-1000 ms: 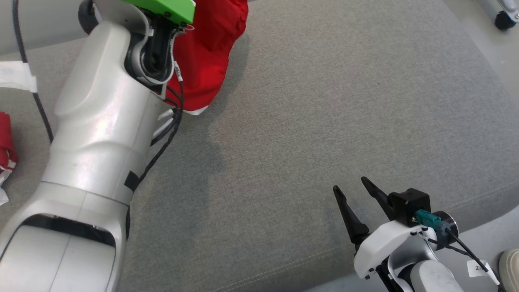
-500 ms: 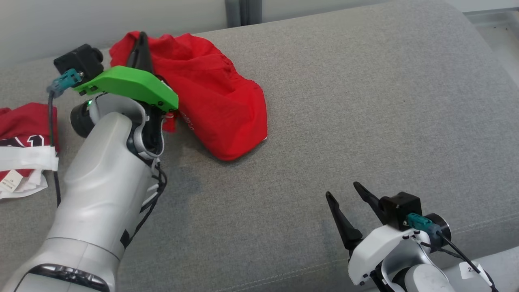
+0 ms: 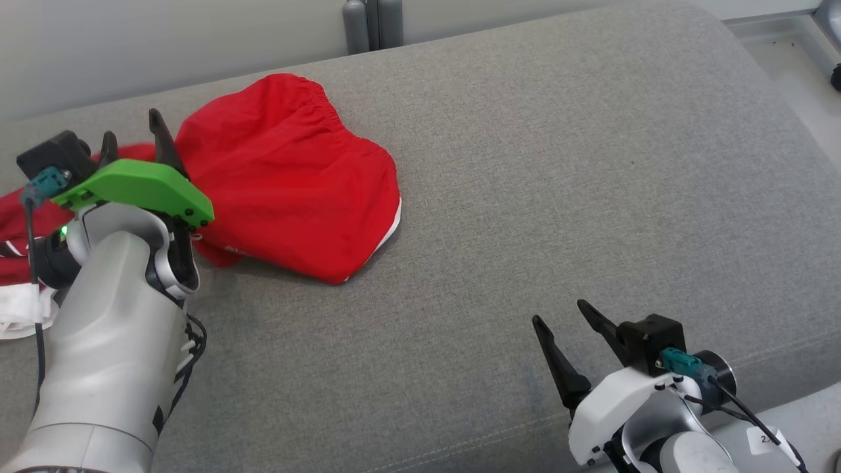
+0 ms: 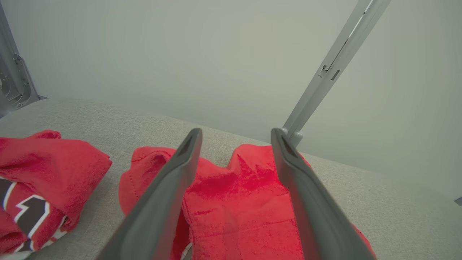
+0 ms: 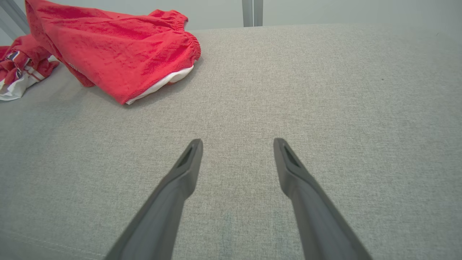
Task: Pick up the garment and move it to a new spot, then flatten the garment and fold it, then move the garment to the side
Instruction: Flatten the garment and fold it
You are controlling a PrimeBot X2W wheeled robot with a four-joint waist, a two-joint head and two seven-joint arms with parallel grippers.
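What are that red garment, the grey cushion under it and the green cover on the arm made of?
Red garment: thin sports cloth, probably polyester; faint sheen, gathered elastic band, white lining at the edge.
Grey cushion: coarse matte upholstery weave, stitched seam near the front.
Green cover: hard, smooth plastic, apparently, fastened with small dark screws.

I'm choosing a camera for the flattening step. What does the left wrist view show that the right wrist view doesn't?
Left wrist: the left gripper, jaws open, over the red garment. Right wrist: the right gripper, jaws open, over grey cushion; the garment's white lining. Both: that garment, a second printed red garment, the cushion, a metal post.
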